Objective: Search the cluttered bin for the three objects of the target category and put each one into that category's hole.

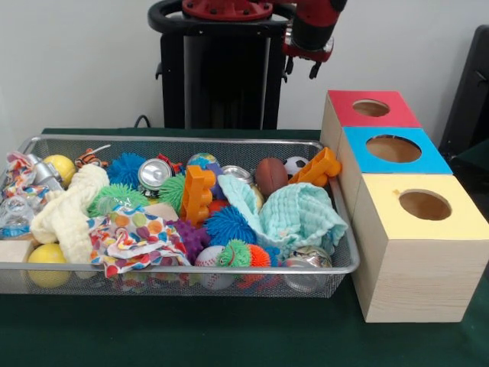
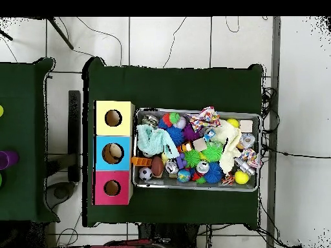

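My hand (image 1: 303,69) hangs high above the surface (image 1: 229,336), behind the wire bin (image 1: 183,267) and just off the back corner of the red-topped box (image 1: 372,108); its two short fingers point down with a gap between them and nothing in it, so it is released. The bin is the landmark: it sits on the green cloth with the row of three wooden boxes touching its end, red-topped, then blue-topped (image 1: 393,150), then yellow-topped (image 1: 422,206), each with a round hole in its lid. Inside the bin, at the end nearest the boxes, a mint green cloth (image 1: 302,218) is heaped, with an orange toy block (image 1: 317,168) leaning on the rim, and a small soccer ball (image 1: 295,164) and a brown football (image 1: 270,176) just behind it. Toward the middle of the bin lie another orange block (image 1: 197,195), blue spiky balls (image 1: 229,225) and a baseball (image 1: 208,258). At the bin's far end from the boxes lie a cream cloth (image 1: 70,214), a spotted cloth (image 1: 130,241) and two yellow balls (image 1: 47,254). In the overhead view something pale shows inside the blue-topped box's hole (image 2: 112,153), though I cannot tell what it is.
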{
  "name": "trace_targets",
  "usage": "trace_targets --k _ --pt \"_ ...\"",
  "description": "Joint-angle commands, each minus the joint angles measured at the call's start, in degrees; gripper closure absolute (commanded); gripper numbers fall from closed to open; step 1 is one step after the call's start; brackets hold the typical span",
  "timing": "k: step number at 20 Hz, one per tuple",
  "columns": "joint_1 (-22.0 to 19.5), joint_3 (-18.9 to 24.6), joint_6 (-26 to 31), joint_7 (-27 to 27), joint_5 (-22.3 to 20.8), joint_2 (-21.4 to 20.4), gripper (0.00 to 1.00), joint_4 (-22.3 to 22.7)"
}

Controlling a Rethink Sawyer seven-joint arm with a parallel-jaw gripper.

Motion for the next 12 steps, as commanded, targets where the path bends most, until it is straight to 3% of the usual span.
trace_targets --k 1,8,12 --pt "-2.2 6.6 5.4 0.7 -0.4 3.4 0.00 -13.7" --pt "-1.8 7.9 10.5 2.1 1.4 2.1 0.00 -16.1" --pt "-1.9 8.7 20.0 2.2 2.8 -1.9 0.00 -16.9"
